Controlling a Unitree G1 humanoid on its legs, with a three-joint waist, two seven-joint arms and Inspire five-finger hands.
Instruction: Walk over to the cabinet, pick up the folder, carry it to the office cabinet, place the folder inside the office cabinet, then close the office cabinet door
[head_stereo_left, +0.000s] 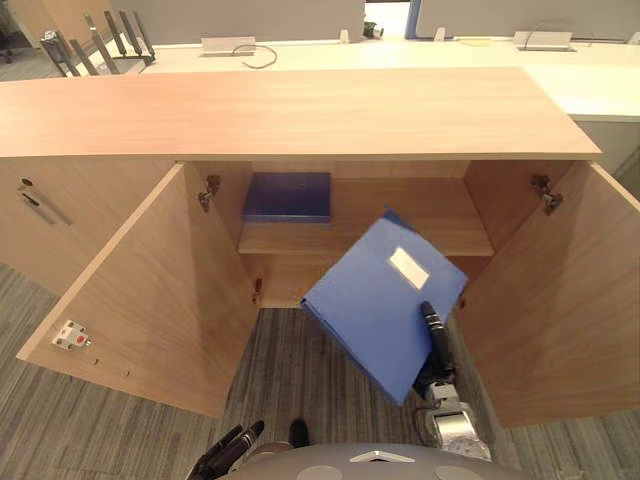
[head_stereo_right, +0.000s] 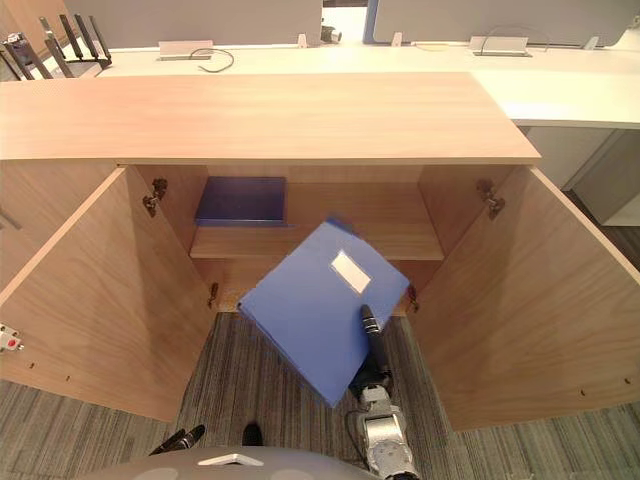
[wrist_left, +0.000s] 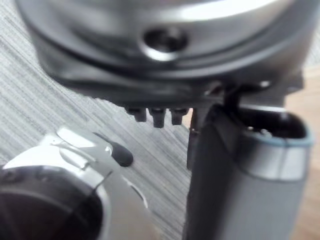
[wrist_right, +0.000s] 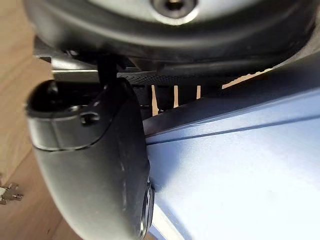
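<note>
My right hand (head_stereo_left: 432, 330) is shut on a blue folder (head_stereo_left: 380, 300) with a white label. The thumb (wrist_right: 90, 150) lies on its cover (wrist_right: 240, 170) and the fingers are under it. The folder hangs tilted in front of the open office cabinet (head_stereo_left: 290, 110), its far corner reaching over the inner shelf (head_stereo_left: 440, 235). Both doors stand wide open, the left one (head_stereo_left: 150, 290) and the right one (head_stereo_left: 560, 300). My left hand (head_stereo_left: 225, 455) hangs low near the floor, fingers relaxed and holding nothing.
A second blue folder (head_stereo_left: 288, 196) lies flat on the shelf's left side. A neighbouring cabinet front with a handle (head_stereo_left: 40, 205) is at the left. Behind stands a white desk (head_stereo_left: 600, 80) with a cable and a black rack (head_stereo_left: 100, 40). Grey carpet (head_stereo_left: 300, 370) lies below.
</note>
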